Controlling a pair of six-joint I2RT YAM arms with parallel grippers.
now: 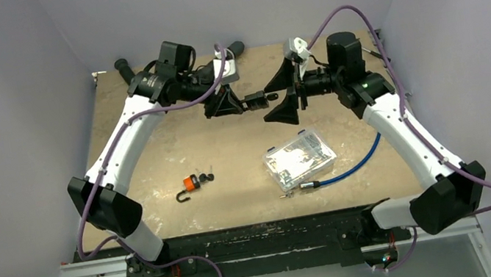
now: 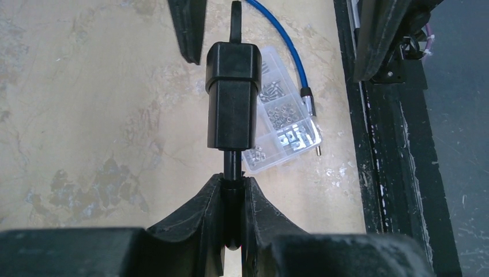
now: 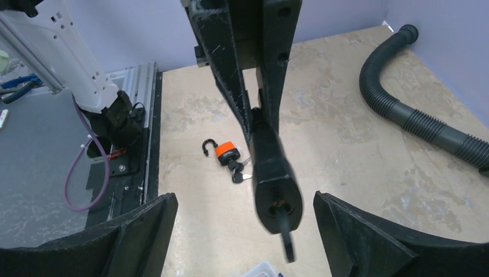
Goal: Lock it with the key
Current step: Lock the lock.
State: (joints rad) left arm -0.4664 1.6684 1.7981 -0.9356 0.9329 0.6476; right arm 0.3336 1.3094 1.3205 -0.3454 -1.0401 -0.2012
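Note:
An orange padlock (image 1: 192,183) (image 3: 227,152) lies on the table's left middle with its black shackle swung out. A bunch of black-headed keys (image 1: 207,177) (image 3: 237,171) hangs at its base; neither gripper is near them. My left gripper (image 1: 240,102) (image 2: 233,186) is shut on the thin stem of a black plug-shaped part (image 1: 260,97) (image 2: 230,98) (image 3: 277,184), held in the air at the far middle. My right gripper (image 1: 283,94) (image 3: 245,199) is open, one finger on each side of that part's free end, not touching it.
A clear compartment box of small metal parts (image 1: 299,160) (image 2: 282,118) sits right of centre, with a blue cable (image 1: 358,161) (image 2: 290,49) curling beside it. A black ribbed hose (image 3: 427,121) (image 1: 123,68) lies along the far edge. A black rail (image 1: 265,236) bounds the near edge.

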